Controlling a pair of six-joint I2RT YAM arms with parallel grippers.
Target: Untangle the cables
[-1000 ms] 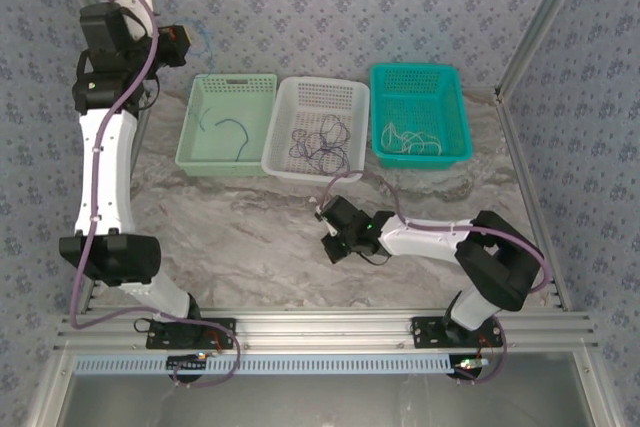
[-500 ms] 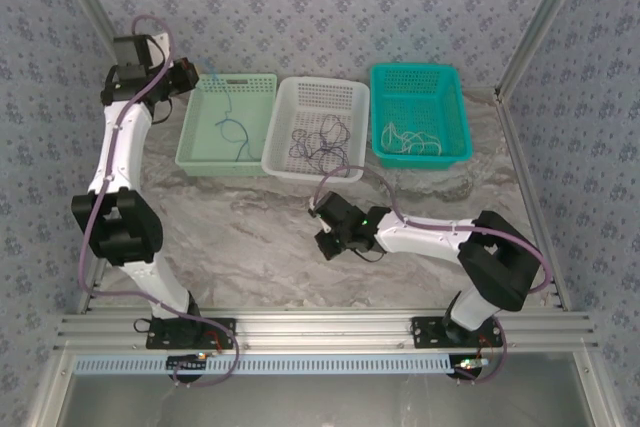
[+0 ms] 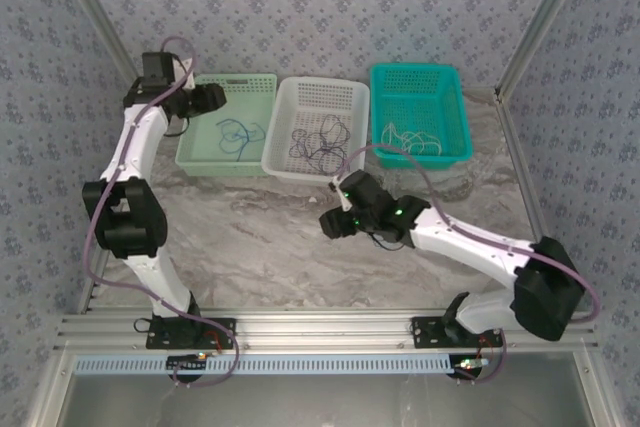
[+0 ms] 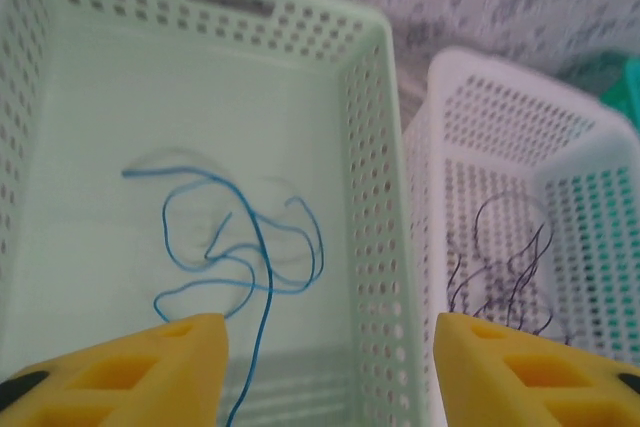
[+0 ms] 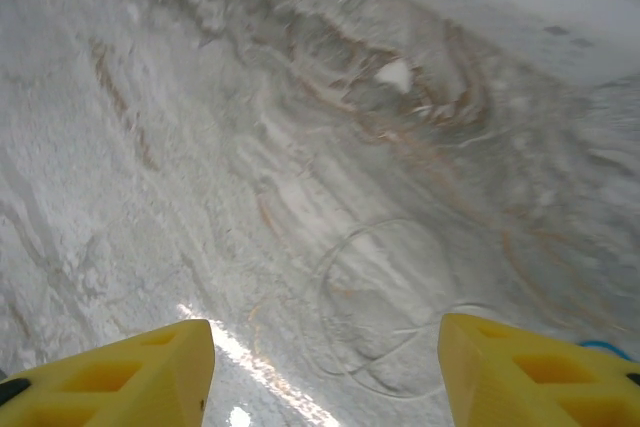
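Both sets of jaws apart: left gripper hovers over the blue cable sorted into the green basket, right gripper low over the table.

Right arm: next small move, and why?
Probably lower the right gripper and close on the whitish cable. The jaws stand open above the marble table, and the thin loop lies loose on it just ahead of the gripper, outside any basket.

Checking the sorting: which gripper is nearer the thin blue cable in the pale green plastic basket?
Left. The left gripper hangs open over the thin blue cable in the pale green basket; the right gripper hovers over the marble tabletop, well away.
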